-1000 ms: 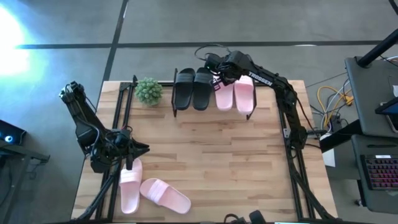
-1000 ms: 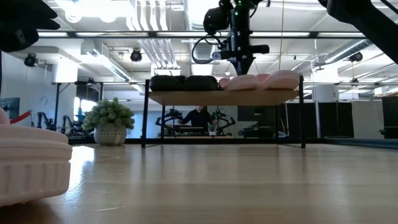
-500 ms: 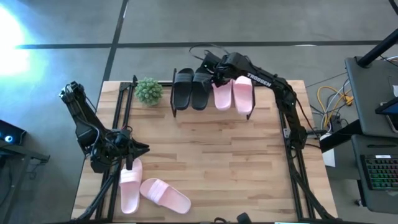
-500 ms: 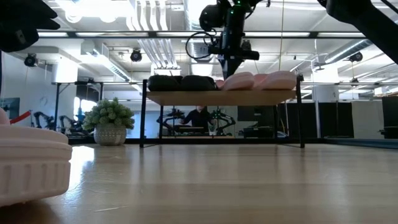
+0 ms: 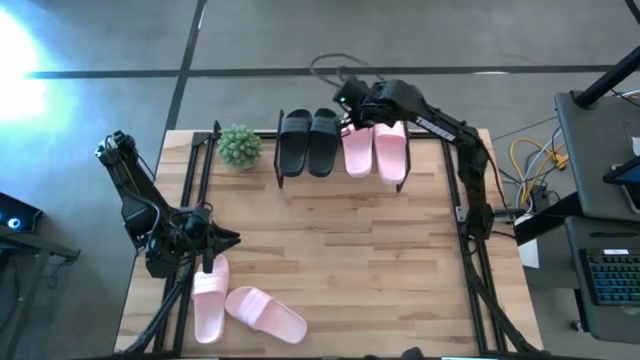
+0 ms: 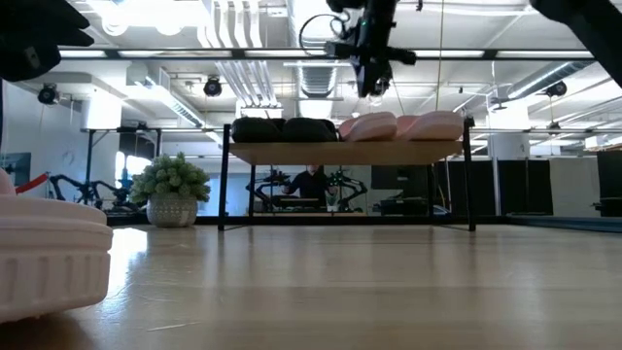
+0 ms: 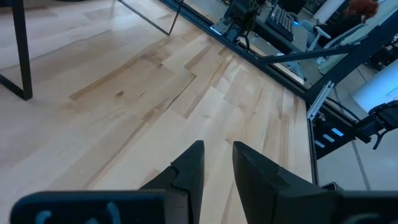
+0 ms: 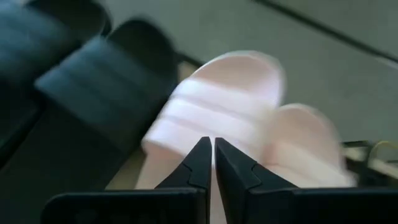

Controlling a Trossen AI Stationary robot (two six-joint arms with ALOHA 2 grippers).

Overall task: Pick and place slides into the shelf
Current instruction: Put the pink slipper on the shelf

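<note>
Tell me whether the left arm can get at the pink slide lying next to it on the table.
Probably yes: the left gripper hangs right by that pink slide, nothing lies between them, and the second loose slide sits off to one side.

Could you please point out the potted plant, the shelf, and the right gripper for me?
potted plant [image 5: 239,146], high view, leafy top.
shelf [image 6: 350,153], low view, plank's front edge.
right gripper [image 8: 209,154], right wrist view, between its fingertips.

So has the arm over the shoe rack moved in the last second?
Yes. The right gripper has risen clear above the shelf, leaving the pink slide there.
</note>
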